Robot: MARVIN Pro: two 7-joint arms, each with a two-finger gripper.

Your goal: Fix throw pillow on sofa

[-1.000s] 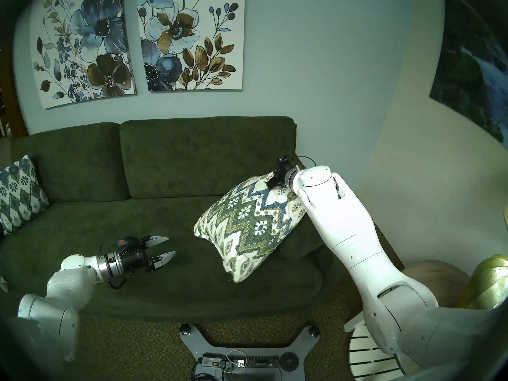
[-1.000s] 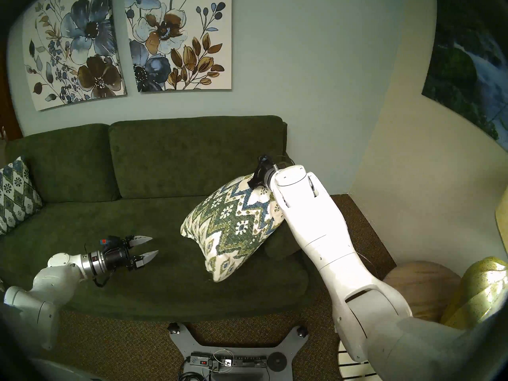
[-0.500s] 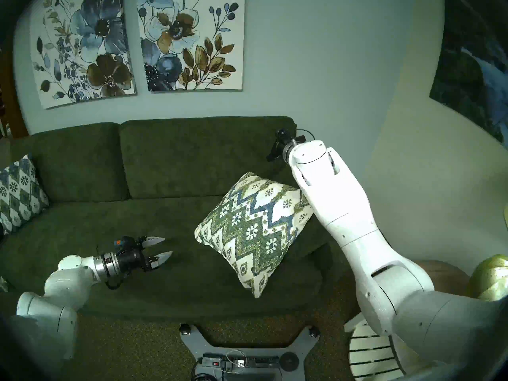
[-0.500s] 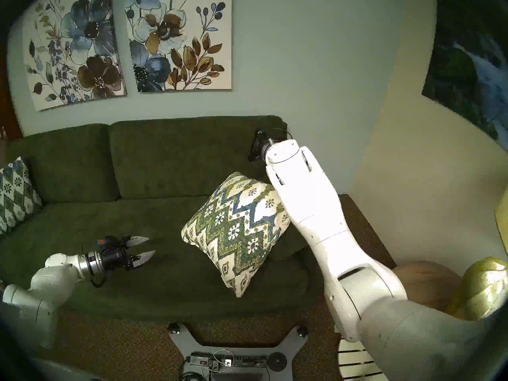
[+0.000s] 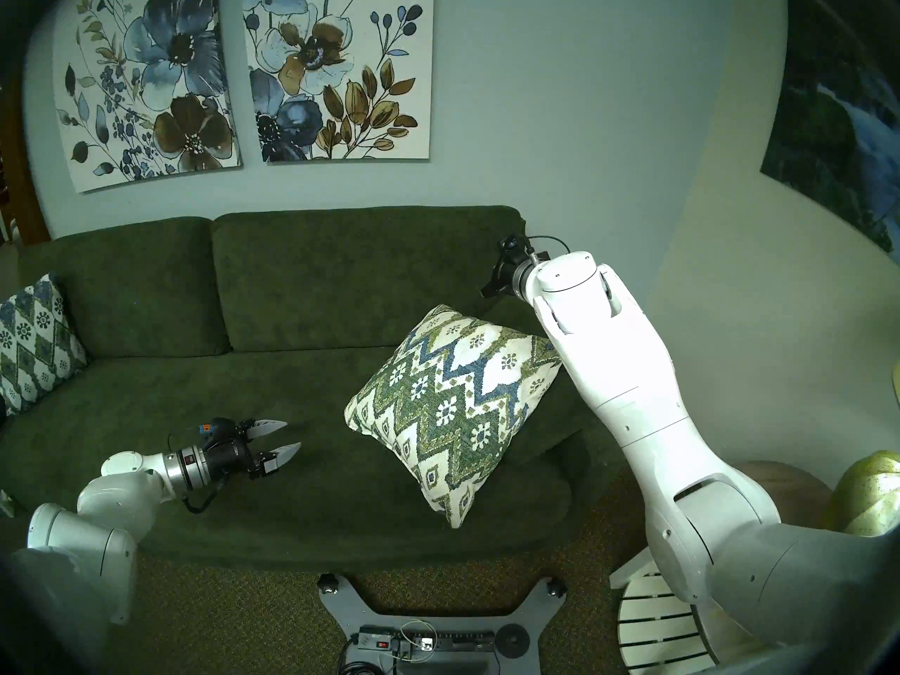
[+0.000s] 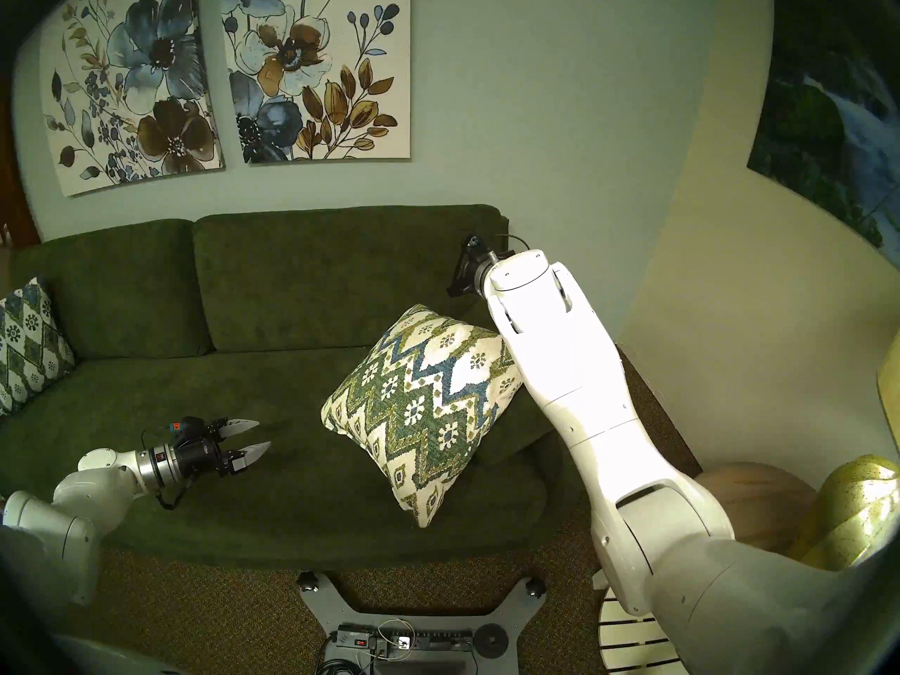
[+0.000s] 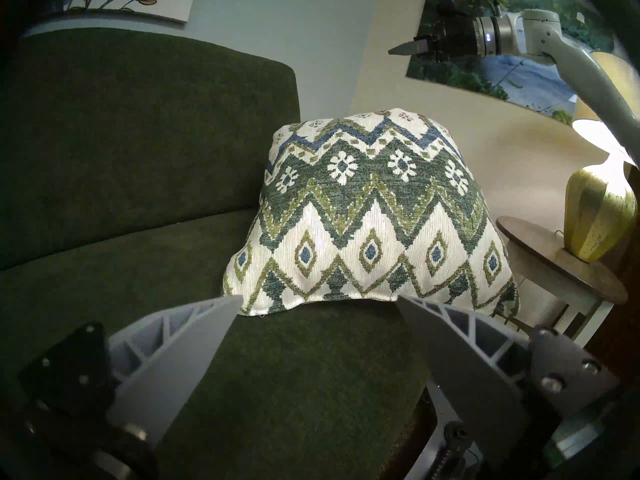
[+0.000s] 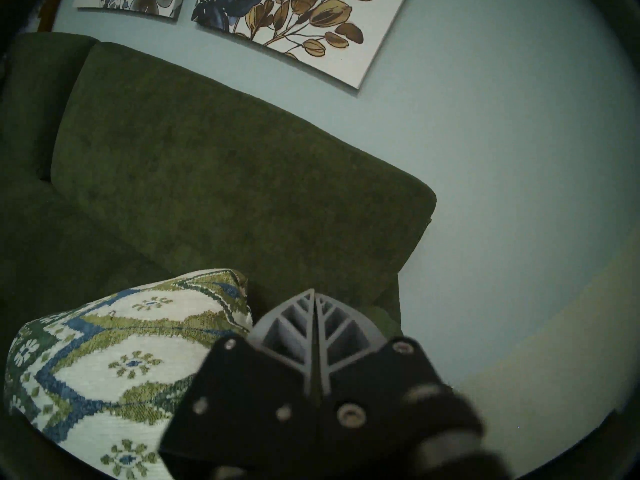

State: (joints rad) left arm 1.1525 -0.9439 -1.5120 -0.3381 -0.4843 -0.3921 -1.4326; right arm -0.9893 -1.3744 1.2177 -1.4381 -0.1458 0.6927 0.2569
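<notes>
Right hand (image 8: 314,325) hangs clenched and empty above the pillow's (image 5: 450,406) top corner, clear of the fabric. That pillow rests tilted on the sofa (image 5: 302,289), propped against the armrest at the right end. Left hand (image 5: 277,438), fingers spread, holds nothing, hovering low over the seat, well apart from the pillow.

Throw pillow (image 7: 374,219) leans on the sofa (image 7: 138,140), seemingly against its armrest.
</notes>
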